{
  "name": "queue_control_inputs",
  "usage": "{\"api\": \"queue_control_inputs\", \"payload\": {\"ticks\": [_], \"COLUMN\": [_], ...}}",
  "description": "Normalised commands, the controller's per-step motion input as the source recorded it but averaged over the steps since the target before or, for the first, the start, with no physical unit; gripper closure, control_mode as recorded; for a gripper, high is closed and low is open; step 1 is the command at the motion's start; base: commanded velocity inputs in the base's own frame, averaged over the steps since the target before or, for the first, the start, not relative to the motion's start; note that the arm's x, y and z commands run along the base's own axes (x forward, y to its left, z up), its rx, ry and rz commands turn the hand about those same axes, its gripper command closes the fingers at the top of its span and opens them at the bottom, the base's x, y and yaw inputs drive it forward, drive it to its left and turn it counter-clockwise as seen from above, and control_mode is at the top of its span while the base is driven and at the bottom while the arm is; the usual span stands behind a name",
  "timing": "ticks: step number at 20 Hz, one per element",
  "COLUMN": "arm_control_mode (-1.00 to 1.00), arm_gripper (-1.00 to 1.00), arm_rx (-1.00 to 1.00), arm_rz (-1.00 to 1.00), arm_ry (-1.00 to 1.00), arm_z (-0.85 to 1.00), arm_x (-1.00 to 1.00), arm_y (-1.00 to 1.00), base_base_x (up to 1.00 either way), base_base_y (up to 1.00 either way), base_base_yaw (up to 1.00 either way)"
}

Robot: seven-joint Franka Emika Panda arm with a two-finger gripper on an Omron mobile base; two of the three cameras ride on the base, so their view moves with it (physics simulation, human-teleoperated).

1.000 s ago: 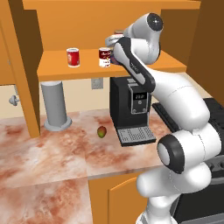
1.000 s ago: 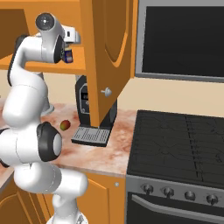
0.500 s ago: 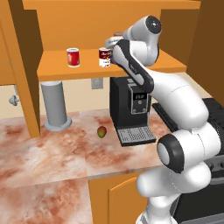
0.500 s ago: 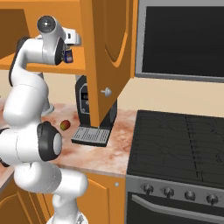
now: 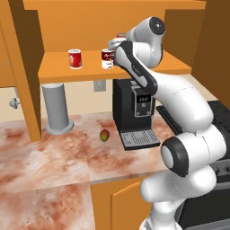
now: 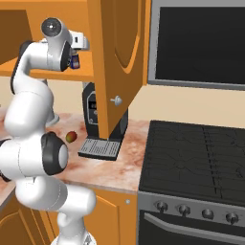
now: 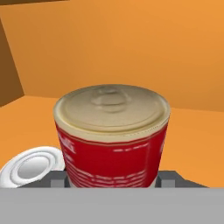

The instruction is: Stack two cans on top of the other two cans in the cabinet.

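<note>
Jaws clamped on red can (image 7: 113,140), held above shelf (image 5: 58,69) in cabinet (image 5: 33,54). Little changed over last second; can slightly shifted. Stacking not yet done.

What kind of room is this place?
It is a kitchen, in a rendered scene: a stove beside a marble counter, a coffee machine on that counter, and cans on a wooden cabinet shelf.

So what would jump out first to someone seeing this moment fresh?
The white arm reaching up into the orange-brown wall cabinet, its gripper shut on a red can with a pale lid. Two red-and-white cans stand on the shelf, above a black coffee machine on the marbled counter.
</note>
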Motion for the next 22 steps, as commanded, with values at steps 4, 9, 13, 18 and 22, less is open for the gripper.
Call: {"api": "queue_control_inputs", "payload": {"ticks": [4,9,13,18,22], "arm_control_mode": [-1.0,-1.0,-1.0,-1.0,-1.0], "arm_gripper": [1.0,1.0,1.0,1.0,1.0], "arm_rx": [0.0,0.0,0.0,0.0,0.0], "arm_rz": [0.0,0.0,0.0,0.0,0.0], "arm_ry": [0.0,0.0,0.0,0.0,0.0], "arm_z": [0.02,-0.02,-0.09,-0.14,-0.18], "arm_x": [0.15,0.09,0.06,0.04,0.09], "arm_y": [0.01,0.0,0.01,0.01,0.02], "base_base_x": [0.0,0.0,0.0,0.0,0.0], "base_base_y": [0.0,0.0,0.0,0.0,0.0], "base_base_yaw": [0.0,0.0,0.0,0.0,0.0]}}
